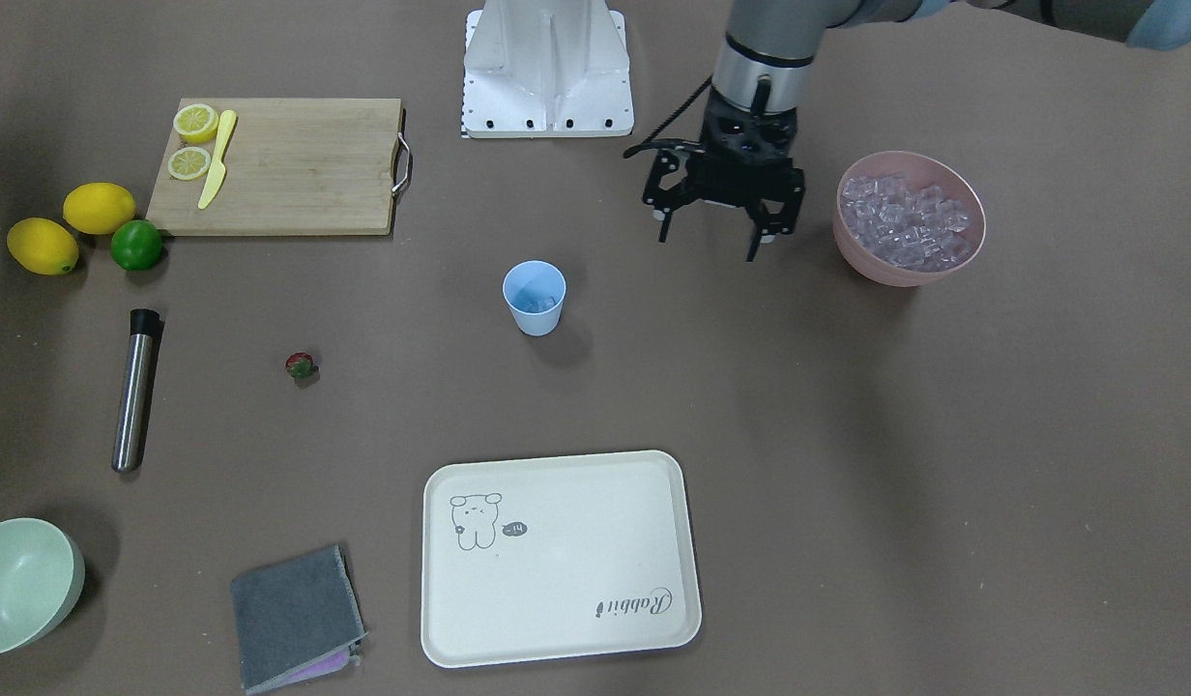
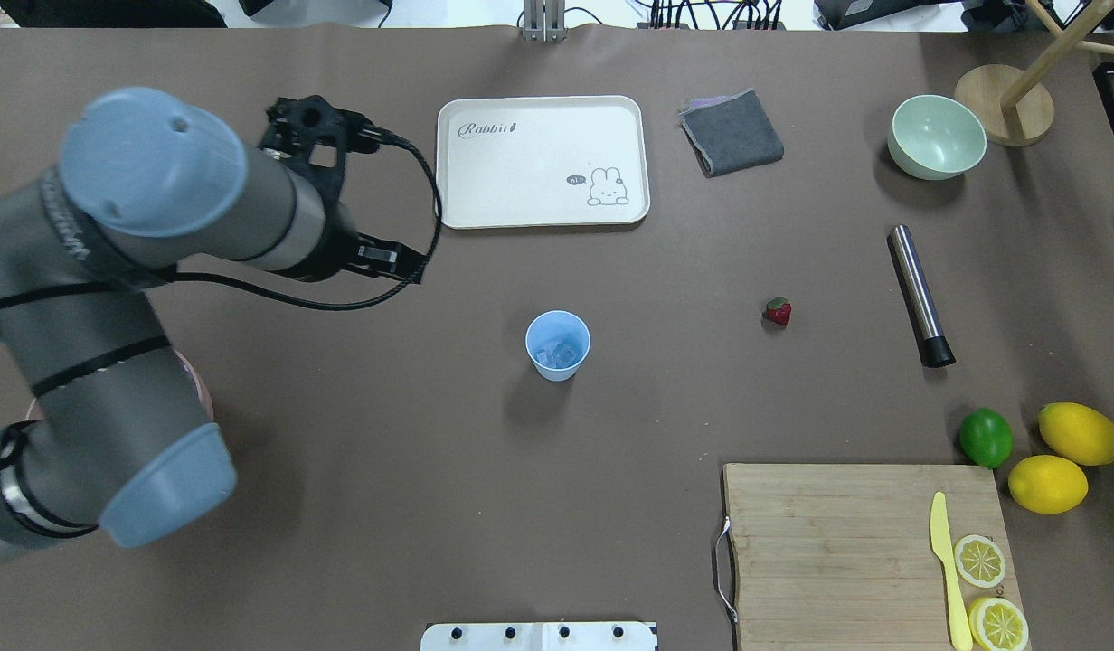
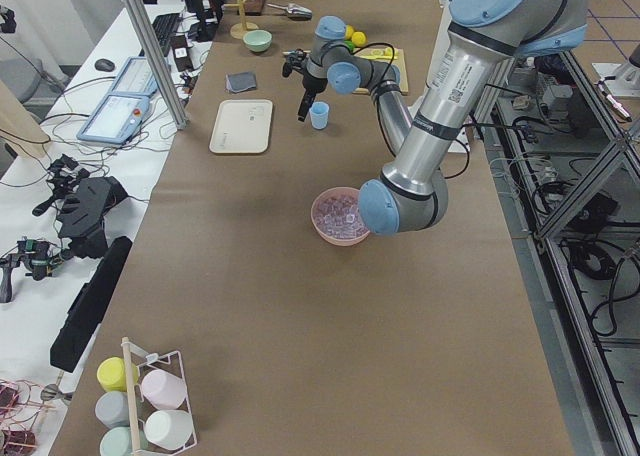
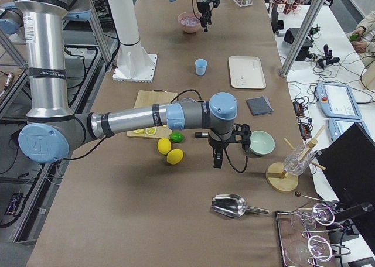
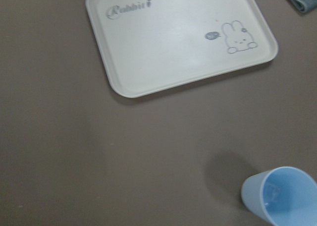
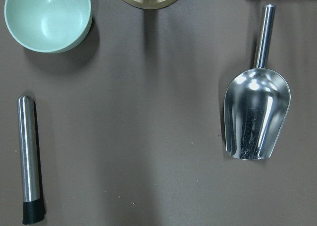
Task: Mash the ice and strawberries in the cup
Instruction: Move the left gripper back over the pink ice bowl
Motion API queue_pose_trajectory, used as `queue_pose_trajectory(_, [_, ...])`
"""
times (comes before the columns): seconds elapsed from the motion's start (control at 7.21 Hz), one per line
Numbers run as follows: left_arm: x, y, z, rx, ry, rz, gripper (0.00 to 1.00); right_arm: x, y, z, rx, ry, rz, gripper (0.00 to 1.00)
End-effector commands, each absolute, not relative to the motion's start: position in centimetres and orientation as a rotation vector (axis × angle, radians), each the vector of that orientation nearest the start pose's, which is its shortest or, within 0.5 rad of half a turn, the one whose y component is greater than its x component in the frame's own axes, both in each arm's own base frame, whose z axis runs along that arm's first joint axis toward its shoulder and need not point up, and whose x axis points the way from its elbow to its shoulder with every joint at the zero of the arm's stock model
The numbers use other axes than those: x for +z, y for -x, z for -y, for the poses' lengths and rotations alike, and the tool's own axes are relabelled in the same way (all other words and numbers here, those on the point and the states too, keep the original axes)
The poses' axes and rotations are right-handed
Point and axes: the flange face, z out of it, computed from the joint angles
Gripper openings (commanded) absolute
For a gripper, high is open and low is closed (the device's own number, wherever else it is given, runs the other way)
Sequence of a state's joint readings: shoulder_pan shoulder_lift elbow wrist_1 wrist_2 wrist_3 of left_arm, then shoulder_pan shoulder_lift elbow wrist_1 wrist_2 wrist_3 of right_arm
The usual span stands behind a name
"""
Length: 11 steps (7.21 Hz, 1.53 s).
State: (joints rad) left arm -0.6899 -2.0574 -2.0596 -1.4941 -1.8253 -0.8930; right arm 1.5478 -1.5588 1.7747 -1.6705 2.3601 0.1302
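Note:
The light-blue cup [image 1: 535, 298] stands upright mid-table and holds a few ice cubes [image 2: 557, 354]; it also shows at the lower right of the left wrist view [image 5: 282, 196]. More ice [image 1: 905, 222] fills a pink bowl [image 1: 881, 266]. The small red strawberry [image 1: 301, 364] lies alone on the table, apart from the cup. My left gripper [image 1: 707, 244] hangs open and empty above the table between the cup and the pink bowl. My right gripper [image 4: 217, 157] shows only in the exterior right view, near the green bowl; it is open.
A steel muddler [image 1: 134, 390] lies beyond the strawberry. A cream tray [image 1: 557, 638], a grey cloth [image 1: 291, 614], a pale green bowl [image 1: 20, 585], a cutting board [image 1: 296, 169] with lemon halves and a yellow knife, two lemons and a lime are around. A metal scoop [image 6: 257, 114] lies below the right wrist.

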Motion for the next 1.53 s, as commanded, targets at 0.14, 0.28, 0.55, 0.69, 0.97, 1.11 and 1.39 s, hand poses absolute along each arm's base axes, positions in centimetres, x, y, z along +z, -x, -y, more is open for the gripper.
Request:
queue_pose_trajectory(0.14, [28.6, -26.3, 40.2, 0.037, -0.278, -0.758, 0.98, 56.4, -5.0, 49.7, 0.055, -0.043, 0.797, 1.00])
queue_pose_trajectory(0.28, [30.5, -24.4, 38.3, 0.013, -0.244, -0.741, 0.98, 56.4, -4.9, 49.7, 0.054, -0.042, 0.797, 1.00])
queue_pose_trajectory(0.55, [32.2, -23.6, 37.3, -0.199, -0.157, -0.764, 0.98, 56.4, -4.6, 49.8, 0.047, -0.041, 0.797, 1.00])
queue_pose_trajectory(0.69, [34.2, -22.9, 36.6, -0.222, -0.147, -0.768, 0.98, 56.3, -4.4, 49.9, 0.043, -0.043, 0.797, 1.00])
queue_pose_trajectory(0.97, [38.4, -23.6, 36.7, -0.229, -0.148, -0.784, 0.98, 56.1, -4.0, 50.1, 0.033, -0.042, 0.794, 1.00])
queue_pose_trajectory(1.11, [40.1, -25.3, 36.2, -0.248, -0.128, -0.814, 0.98, 56.1, -3.9, 50.1, 0.031, -0.043, 0.793, 1.00])
queue_pose_trajectory(1.39, [41.4, -27.2, 34.9, -0.242, -0.100, -0.825, 0.98, 55.9, -3.7, 50.4, 0.026, -0.046, 0.792, 1.00])
